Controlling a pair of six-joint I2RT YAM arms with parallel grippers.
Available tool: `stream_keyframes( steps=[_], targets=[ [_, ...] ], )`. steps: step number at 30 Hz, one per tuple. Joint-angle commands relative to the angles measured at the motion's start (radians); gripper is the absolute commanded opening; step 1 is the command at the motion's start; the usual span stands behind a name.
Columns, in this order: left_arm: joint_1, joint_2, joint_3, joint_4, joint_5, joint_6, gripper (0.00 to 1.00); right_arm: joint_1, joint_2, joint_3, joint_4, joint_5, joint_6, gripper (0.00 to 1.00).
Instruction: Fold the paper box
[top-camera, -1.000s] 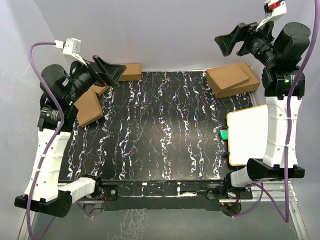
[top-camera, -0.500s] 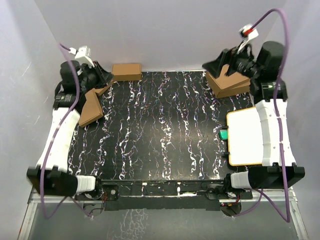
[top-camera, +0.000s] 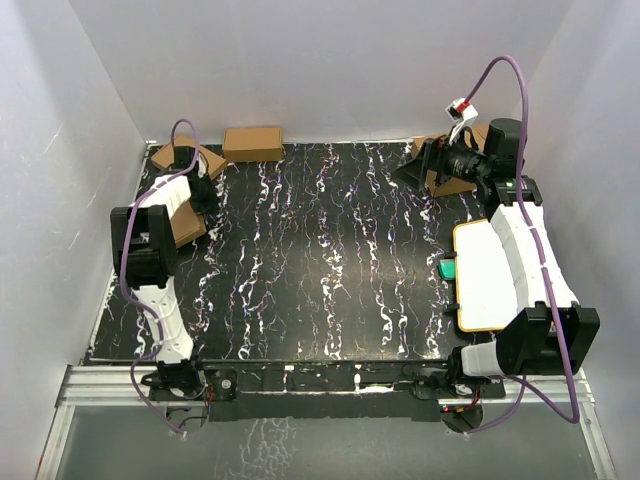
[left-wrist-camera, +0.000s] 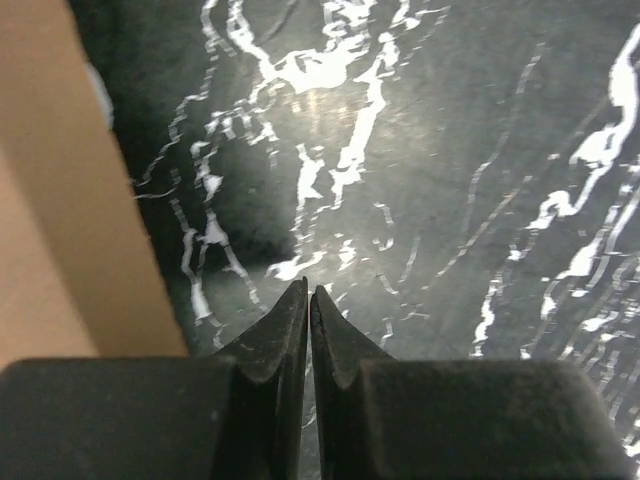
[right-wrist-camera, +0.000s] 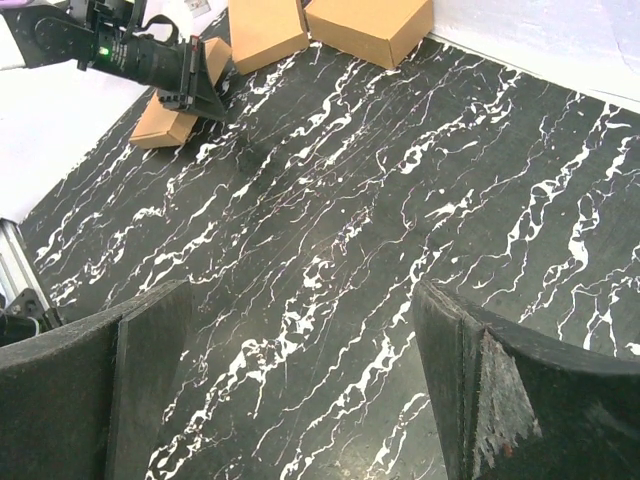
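Observation:
The paper box is a flat brown cardboard piece at the mat's far left, partly under my left arm. It shows as a tan edge in the left wrist view and as a brown slab in the right wrist view. My left gripper is shut with nothing between its jaws, its tips low over the black mat just right of the box's edge. My right gripper stands wide open and empty over the mat at the far right.
Two small brown boxes sit along the back edge at left. Larger stacked brown boxes lie mostly behind my right arm. A white board with an orange rim and a green item are at the right edge.
My left arm dropped from above down to the mat beside the paper box and its gripper shut on nothing. My right arm came down in front of the stacked boxes, still open.

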Motion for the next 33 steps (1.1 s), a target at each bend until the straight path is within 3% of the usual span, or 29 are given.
stream_keyframes(
  steps=[1, 5, 8, 11, 14, 17, 19, 22, 24, 28, 33],
  targets=[
    [-0.003, -0.083, -0.003, -0.101, -0.204, 0.048, 0.04, 0.000, -0.032, -0.001, 0.106, -0.030, -0.021, 1.00],
    [0.004, -0.216, -0.158, -0.103, -0.328, 0.030, 0.03, 0.000, -0.029, 0.001, 0.108, -0.034, -0.017, 1.00],
    [0.025, -0.304, -0.269, -0.071, -0.358, 0.023, 0.03, 0.000, -0.028, 0.006, 0.111, -0.040, -0.009, 1.00],
    [0.048, -0.340, -0.286, -0.079, -0.350, 0.029, 0.03, 0.000, -0.031, 0.012, 0.111, -0.047, -0.006, 1.00],
    [0.048, -0.415, -0.253, -0.064, -0.256, 0.051, 0.04, 0.000, -0.032, 0.021, 0.106, -0.037, -0.004, 1.00],
    [0.046, -0.534, -0.209, -0.020, -0.029, 0.064, 0.11, 0.000, -0.033, 0.045, 0.083, 0.001, -0.004, 1.00],
    [0.047, -0.640, -0.198, 0.043, 0.169, 0.050, 0.34, 0.000, -0.032, 0.097, 0.048, 0.043, -0.023, 1.00],
    [0.047, -0.789, -0.223, 0.200, 0.346, -0.046, 0.77, 0.000, -0.024, 0.203, -0.020, 0.122, -0.048, 1.00],
    [0.047, -0.866, -0.237, 0.305, 0.408, -0.132, 0.96, 0.001, -0.018, 0.278, -0.042, 0.203, 0.003, 1.00],
    [0.048, -0.928, -0.200, 0.394, 0.503, -0.253, 0.97, -0.001, -0.003, 0.410, -0.107, 0.330, 0.053, 1.00],
    [0.048, -0.951, -0.198, 0.415, 0.543, -0.309, 0.97, 0.000, -0.002, 0.477, -0.137, 0.367, 0.032, 1.00]
  ],
)
